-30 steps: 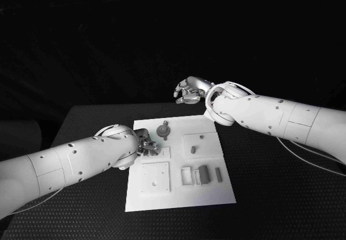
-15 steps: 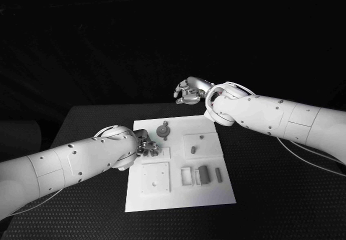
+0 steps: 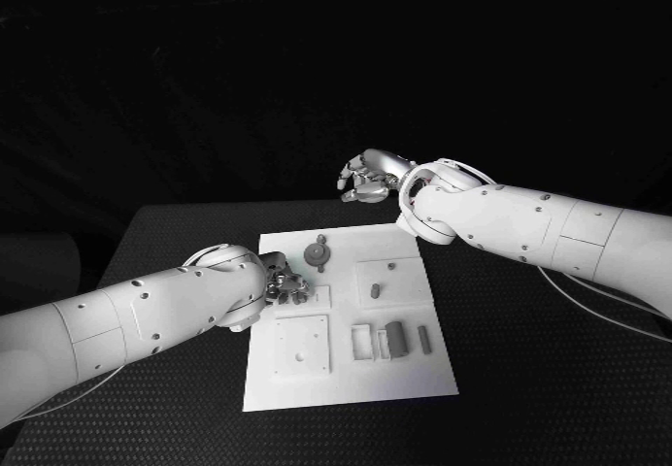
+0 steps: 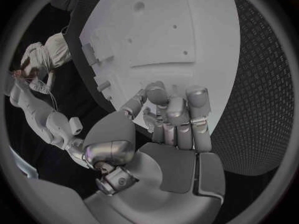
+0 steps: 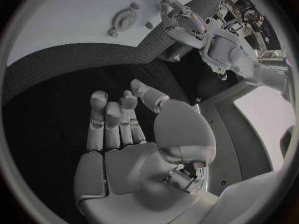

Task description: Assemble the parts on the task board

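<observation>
The white task board [image 3: 351,388] lies in the middle of the black table. On it are a round disc part [image 3: 319,253], a small peg [image 3: 376,288], several short bars [image 3: 393,338] and a square plate [image 3: 301,346]. My left hand [image 3: 285,283] is low over the board's left edge, beside a small recess. Its fingers [image 4: 167,104] curl in toward the thumb above the board [image 4: 181,30]; whether a part sits between them is hidden. My right hand [image 3: 370,178] is raised beyond the board's far edge, its fingers [image 5: 111,119] loosely spread and holding nothing. The disc part [image 5: 124,20] lies nearer than it.
Black textured table [image 3: 546,369] surrounds the board on all sides. My right forearm [image 3: 532,228] crosses above the table's far right corner. My left forearm [image 3: 126,320] lies over the table's left side.
The left hand has edged very slightly leftward at the board's left edge. The right hand has stayed where it was.
</observation>
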Tool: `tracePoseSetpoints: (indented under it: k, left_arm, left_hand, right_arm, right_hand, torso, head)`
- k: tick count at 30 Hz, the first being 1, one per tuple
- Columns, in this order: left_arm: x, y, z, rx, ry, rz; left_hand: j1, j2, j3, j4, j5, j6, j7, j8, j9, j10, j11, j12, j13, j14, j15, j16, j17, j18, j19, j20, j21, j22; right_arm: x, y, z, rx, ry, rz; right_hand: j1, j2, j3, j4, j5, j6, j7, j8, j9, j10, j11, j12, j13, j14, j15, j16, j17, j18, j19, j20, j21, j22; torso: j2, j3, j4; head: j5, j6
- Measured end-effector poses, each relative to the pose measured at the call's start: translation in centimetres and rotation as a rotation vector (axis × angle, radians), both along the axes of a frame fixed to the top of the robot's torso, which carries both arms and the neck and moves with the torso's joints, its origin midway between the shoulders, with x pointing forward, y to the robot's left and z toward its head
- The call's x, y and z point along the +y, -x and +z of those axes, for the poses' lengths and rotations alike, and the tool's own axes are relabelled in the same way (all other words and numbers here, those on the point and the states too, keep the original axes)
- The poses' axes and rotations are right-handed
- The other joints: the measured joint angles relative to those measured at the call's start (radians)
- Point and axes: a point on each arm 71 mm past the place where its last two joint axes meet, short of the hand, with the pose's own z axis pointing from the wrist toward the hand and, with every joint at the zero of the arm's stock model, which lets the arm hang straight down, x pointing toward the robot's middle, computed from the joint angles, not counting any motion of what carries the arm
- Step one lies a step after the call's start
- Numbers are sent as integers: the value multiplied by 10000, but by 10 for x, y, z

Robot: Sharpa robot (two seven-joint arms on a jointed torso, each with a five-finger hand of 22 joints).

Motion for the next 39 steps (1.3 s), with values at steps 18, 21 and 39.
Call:
tracePoseSetpoints:
  k: [18,21,39]
  left_arm:
    - [13,-1,-1,65,-6,233]
    - [14,-2,-1,73,-9,253]
    - [30,-1,-1,340,253,599]
  left_hand:
    - [-1008,-18,-1087,-519,0,-48,-47,-41,14,-22,23,39,-58,-107,-36,193,-202,3,-55,-18,0,5]
    - [-1068,-37,-1236,-615,0,-50,-49,-40,15,-22,23,39,-59,-154,-48,213,-226,3,-71,-3,0,7]
    - [-942,79,-1473,-684,0,-90,-88,-120,-8,-50,-14,78,-94,-170,-32,271,-335,7,-72,-2,-39,4]
  right_arm:
    - [0,0,0,16,5,-4]
    - [0,0,0,17,5,-5]
    - [-1,0,0,24,4,-27]
  right_hand:
    - [0,0,0,0,0,0,0,0,8,0,0,0,0,-24,-2,0,8,0,0,0,0,0]
    - [0,0,0,0,0,0,0,0,8,0,0,0,8,-23,-2,0,8,0,0,0,0,0]
    - [0,0,0,0,0,0,0,0,12,0,0,0,6,-9,14,0,7,1,0,0,0,0]
  torso:
    - [2,0,-2]
    - [2,0,-2]
    - [3,-4,2]
  head:
    - [-18,4]
    - [-19,9]
    - [-12,54]
